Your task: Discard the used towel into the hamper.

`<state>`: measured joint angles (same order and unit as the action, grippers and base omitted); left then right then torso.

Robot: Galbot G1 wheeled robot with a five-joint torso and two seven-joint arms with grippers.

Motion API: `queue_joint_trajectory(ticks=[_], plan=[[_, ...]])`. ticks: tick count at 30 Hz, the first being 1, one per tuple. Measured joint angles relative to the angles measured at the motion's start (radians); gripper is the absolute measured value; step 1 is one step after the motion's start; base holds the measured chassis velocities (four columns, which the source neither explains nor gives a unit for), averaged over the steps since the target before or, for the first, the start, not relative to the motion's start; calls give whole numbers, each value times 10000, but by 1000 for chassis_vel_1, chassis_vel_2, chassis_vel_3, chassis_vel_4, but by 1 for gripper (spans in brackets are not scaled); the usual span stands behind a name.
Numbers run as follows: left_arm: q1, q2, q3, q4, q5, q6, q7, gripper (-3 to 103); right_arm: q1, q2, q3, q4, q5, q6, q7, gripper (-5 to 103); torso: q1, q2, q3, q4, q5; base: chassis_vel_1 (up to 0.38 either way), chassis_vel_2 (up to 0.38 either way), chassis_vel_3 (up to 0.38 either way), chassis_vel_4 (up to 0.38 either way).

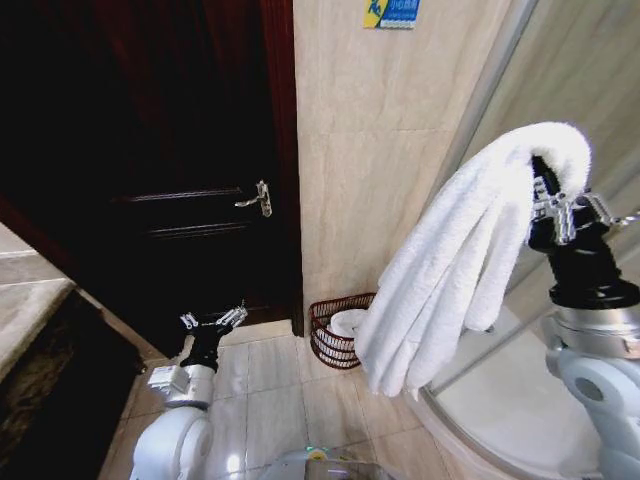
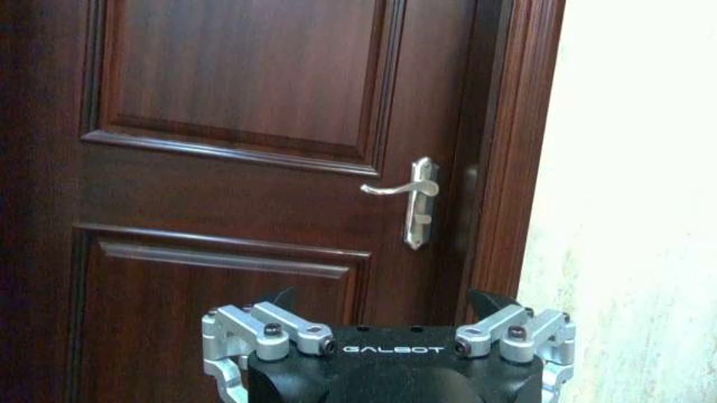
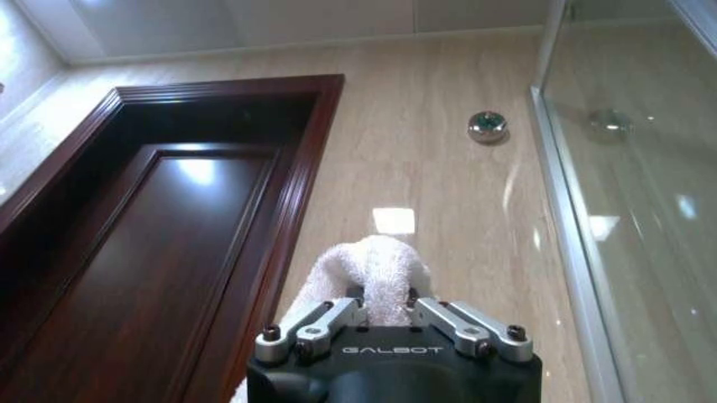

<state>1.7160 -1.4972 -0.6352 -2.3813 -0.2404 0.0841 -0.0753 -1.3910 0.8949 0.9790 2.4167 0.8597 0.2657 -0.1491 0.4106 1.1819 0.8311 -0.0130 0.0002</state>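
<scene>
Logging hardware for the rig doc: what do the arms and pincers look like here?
Both arms have glossy white rounded shells with a silver ring at the wrist. Each ends in a matte black housing printed "GALBOT" in white, carrying bare aluminium linkage fingers with dark bolts: left pincer, right pincer. No loose cables visible.

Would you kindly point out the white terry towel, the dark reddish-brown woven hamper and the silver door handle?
white terry towel (image 1: pixel 450 270), head view, hanging folds.
dark reddish-brown woven hamper (image 1: pixel 322 335), head view, left wall.
silver door handle (image 2: pixel 417 197), left wrist view, backplate.
</scene>
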Motion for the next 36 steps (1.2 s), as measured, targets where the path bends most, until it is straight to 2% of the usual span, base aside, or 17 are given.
queue_joint_trajectory(ticks=[36], plan=[[0, 0, 0, 0, 0, 0, 0, 100, 220, 204, -697, -113, -310, -22, -144, 10, -2, 0, -1, -1, -3, -48, 49, 48, -48]])
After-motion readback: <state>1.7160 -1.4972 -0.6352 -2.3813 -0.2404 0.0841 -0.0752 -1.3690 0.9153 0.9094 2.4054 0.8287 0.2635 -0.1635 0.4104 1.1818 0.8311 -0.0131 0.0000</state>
